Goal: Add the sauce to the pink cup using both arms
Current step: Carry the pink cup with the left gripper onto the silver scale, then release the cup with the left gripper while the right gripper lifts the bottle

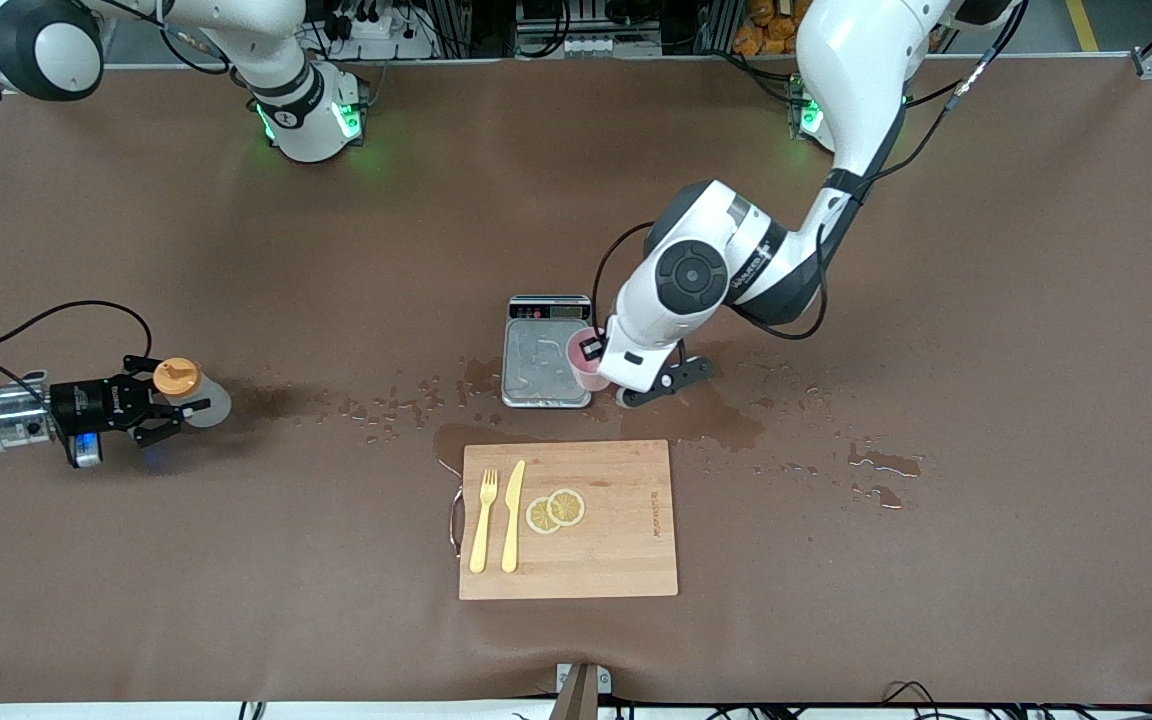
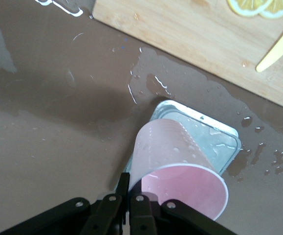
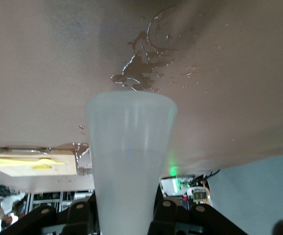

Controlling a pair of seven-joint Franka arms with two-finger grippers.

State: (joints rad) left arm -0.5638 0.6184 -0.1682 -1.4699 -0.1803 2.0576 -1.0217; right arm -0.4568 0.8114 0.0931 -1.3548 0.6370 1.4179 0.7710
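Note:
The sauce bottle [image 1: 198, 395], translucent with an orange cap, is held in the air near the right arm's end of the table. My right gripper [image 1: 171, 405] holds it from the side. In the right wrist view the bottle [image 3: 129, 156] fills the space between the fingers, its cap hidden. The pink cup [image 1: 584, 362] is tilted at the edge of the steel scale [image 1: 539, 362]. My left gripper [image 1: 604, 362] is shut on the cup's wall at the rim. The left wrist view shows the cup [image 2: 175, 156] over the scale's corner [image 2: 223, 141], one finger [image 2: 123, 188] outside it.
A wooden cutting board [image 1: 596, 560] lies nearer the front camera than the scale, with a yellow fork [image 1: 483, 520], a yellow knife [image 1: 513, 515] and lemon slices [image 1: 556, 510] on it. Water puddles [image 1: 726, 420] spread around the scale and toward the left arm's end.

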